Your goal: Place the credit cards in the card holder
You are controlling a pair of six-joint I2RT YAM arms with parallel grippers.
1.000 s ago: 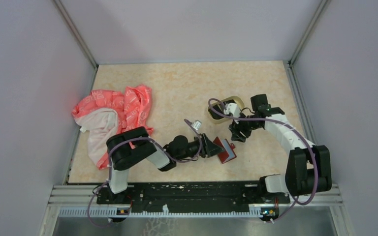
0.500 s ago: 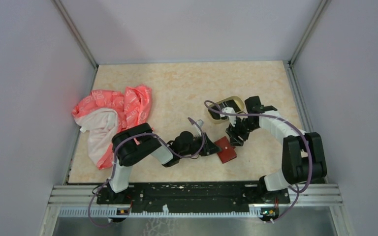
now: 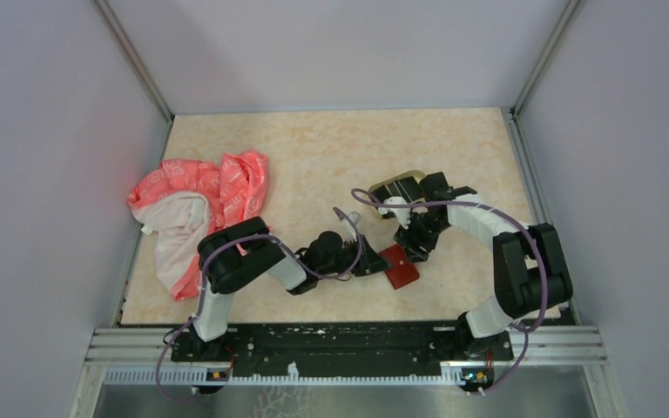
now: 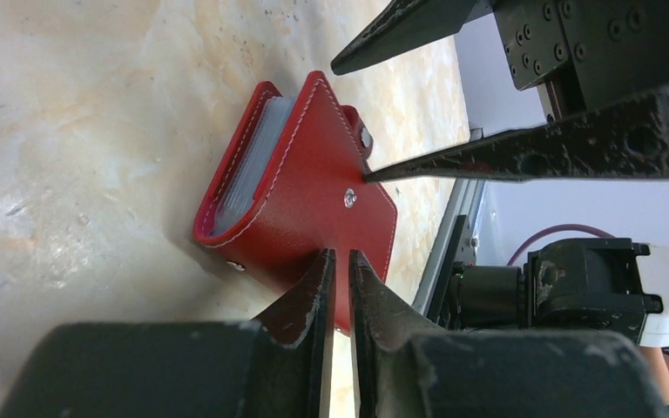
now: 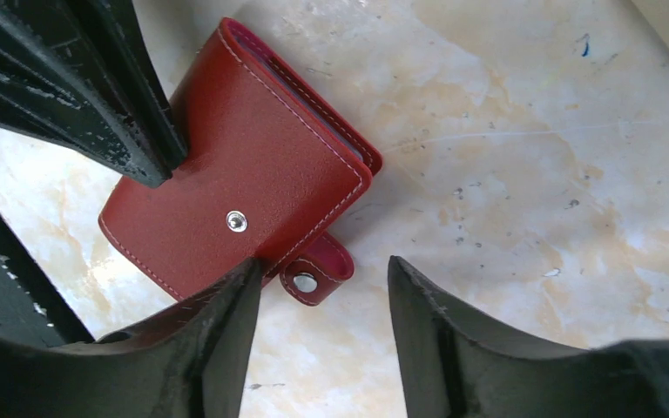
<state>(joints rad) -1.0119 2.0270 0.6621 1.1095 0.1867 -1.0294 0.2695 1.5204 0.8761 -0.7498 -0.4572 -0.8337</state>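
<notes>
Lying closed and flat on the tabletop [image 3: 314, 157] just ahead of the two arms, the card holder [image 5: 253, 174] has its snap tab [image 5: 312, 277] undone and sticking out from one side. The left end effector [image 4: 337, 259] has its fingers drawn almost together, with only a thin slit between them. Their tips meet the red cover at the edge away from the tab, but I cannot tell whether they nip that edge or merely press on it. Either way, the likely purpose is to anchor the holder so it does not slide.

The right end effector [image 5: 322, 266] faces it from the opposite side with its fingers spread wide, holding nothing. One finger touches the cover's corner and the tab sits in the gap between them. That placement suggests the tab or front cover is meant to be caught and folded back, exposing the pale sleeves [image 4: 248, 161] visible along the holder's open side. Dark cards can be made out in the tan tray [image 3: 398, 181] behind the right arm, though it is mostly hidden.
</notes>
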